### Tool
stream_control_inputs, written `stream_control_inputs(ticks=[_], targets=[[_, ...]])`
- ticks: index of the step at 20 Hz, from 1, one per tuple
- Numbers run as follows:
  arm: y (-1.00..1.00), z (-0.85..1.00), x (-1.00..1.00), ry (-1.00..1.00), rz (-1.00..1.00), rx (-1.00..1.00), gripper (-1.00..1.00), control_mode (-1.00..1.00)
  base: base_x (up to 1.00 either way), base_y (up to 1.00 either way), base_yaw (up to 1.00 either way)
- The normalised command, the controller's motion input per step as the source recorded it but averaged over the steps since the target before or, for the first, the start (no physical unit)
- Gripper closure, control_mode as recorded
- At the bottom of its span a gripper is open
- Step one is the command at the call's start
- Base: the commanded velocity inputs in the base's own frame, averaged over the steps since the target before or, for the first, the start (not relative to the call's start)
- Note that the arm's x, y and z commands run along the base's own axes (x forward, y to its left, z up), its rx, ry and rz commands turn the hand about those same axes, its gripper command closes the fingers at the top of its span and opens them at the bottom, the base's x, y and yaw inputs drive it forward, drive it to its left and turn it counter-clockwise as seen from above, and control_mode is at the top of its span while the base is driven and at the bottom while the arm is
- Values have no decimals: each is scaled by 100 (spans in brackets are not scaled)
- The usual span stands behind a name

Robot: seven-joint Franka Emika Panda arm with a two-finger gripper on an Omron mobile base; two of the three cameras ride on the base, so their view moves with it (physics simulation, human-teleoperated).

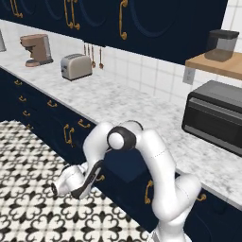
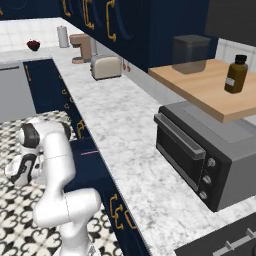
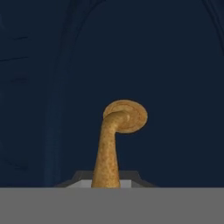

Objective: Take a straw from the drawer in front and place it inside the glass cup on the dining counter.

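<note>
The navy drawer (image 1: pixel 124 165) stands pulled out from under the marble worktop (image 1: pixel 118 101). Its inside shows in the right base view as drawer (image 2: pixel 85 165). A thin pinkish straw (image 2: pixel 89 152) lies in it near the back. My gripper (image 1: pixel 96 178) is low in front of the drawer, shut on its curved brass handle (image 1: pixel 100 178). In the hand view the handle (image 3: pixel 110 144) rises from between my gripper (image 3: pixel 107 180) against the dark drawer front (image 3: pixel 166 87). The glass cup and the dining counter are out of view.
On the worktop stand a toaster (image 1: pixel 75 66), a coffee machine (image 1: pixel 37 49) and a black oven (image 1: pixel 215 116). A wooden shelf (image 2: pixel 210 85) above it carries a dark canister (image 2: pixel 190 52) and a brown bottle (image 2: pixel 236 74). Patterned tile floor (image 1: pixel 28 156) lies to the left.
</note>
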Motion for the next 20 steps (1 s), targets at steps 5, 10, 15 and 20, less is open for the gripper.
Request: stream_control_inputs(ticks=[5, 10, 15, 20], targets=[[100, 0, -49, 1, 0, 6, 100, -100, 0, 0, 0], [73, 9, -35, 13, 0, 20, -100, -100, 0, 0, 0], [2, 60, -17, 45, 0, 60, -100, -100, 0, 0, 0], [-22, 85, -29, 31, 0, 61, -100, -100, 0, 0, 0]])
